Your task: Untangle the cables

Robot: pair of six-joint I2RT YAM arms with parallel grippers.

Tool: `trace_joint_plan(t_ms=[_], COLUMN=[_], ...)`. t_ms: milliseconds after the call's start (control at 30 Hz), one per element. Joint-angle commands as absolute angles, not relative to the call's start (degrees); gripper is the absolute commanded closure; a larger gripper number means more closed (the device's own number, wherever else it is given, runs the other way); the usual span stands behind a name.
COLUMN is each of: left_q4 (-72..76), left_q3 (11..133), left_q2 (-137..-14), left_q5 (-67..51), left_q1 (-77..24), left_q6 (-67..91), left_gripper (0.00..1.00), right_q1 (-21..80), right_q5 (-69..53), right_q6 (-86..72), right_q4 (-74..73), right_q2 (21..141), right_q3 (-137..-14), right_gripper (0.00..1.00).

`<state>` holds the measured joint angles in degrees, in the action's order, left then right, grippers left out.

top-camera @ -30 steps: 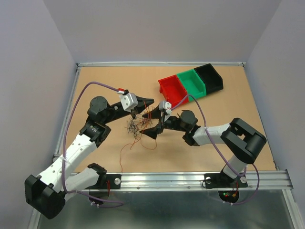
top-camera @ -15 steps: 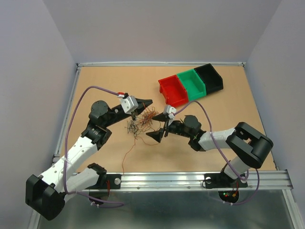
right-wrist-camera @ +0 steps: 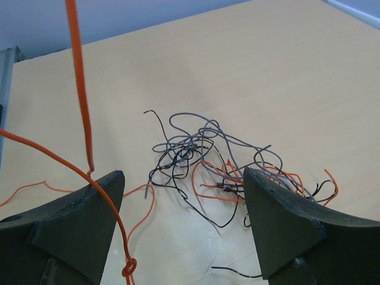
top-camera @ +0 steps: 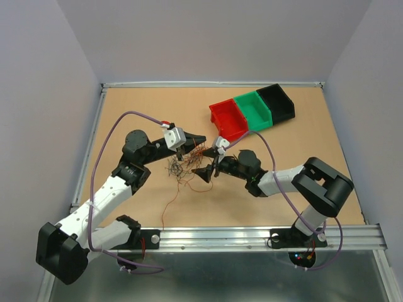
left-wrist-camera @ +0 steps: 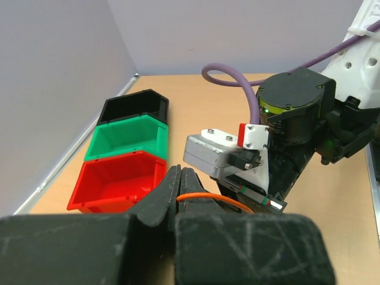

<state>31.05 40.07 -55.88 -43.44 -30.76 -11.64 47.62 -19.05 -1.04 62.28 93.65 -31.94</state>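
Note:
The cables (top-camera: 181, 166) lie as a tangle of thin black, grey and orange wires mid-table, and show in the right wrist view (right-wrist-camera: 202, 154). My left gripper (top-camera: 200, 138) hovers just past the tangle and is shut on an orange cable (left-wrist-camera: 209, 197) that arcs out of its closed jaws (left-wrist-camera: 180, 177). The same orange cable hangs in the right wrist view (right-wrist-camera: 78, 89), knotted low down. My right gripper (top-camera: 205, 167) is open, low over the tangle's right side, with its fingers (right-wrist-camera: 65, 219) spread on either side of the wires and holding nothing.
Red (top-camera: 228, 119), green (top-camera: 254, 108) and black (top-camera: 277, 100) bins stand in a row at the back right, just beyond both grippers. A loose red-orange wire (top-camera: 169, 202) trails toward the front rail. The two grippers are very close together.
My right gripper stayed by the tangle, moving down a little and turning slightly. My left gripper moved down slightly, still holding the orange cable.

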Motion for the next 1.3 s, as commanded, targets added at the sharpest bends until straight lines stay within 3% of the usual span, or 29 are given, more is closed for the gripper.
trace_joint_plan(t_ms=[0,467,1267], left_q4=[35.3,35.9,35.7], left_q3=[40.4,38.2,38.1], left_q2=[-55.7,-51.9,-52.5], left_q5=[-44.9,-40.0,-42.3], left_q1=[-30.9,-31.0,-30.9], left_q6=[-9.9,-13.3,-14.7], left_gripper=[1.0,1.0,1.0], right_q1=[47.6,47.5,47.5], right_q5=[-23.8,-19.7,-28.0], right_q6=[0.5,1.1,1.1], right_q4=[64.2,63.3,61.1], right_q2=[94.4,90.5,90.7], right_q3=[-36.1,-31.5,-33.1], right_gripper=[0.15,0.19,0.17])
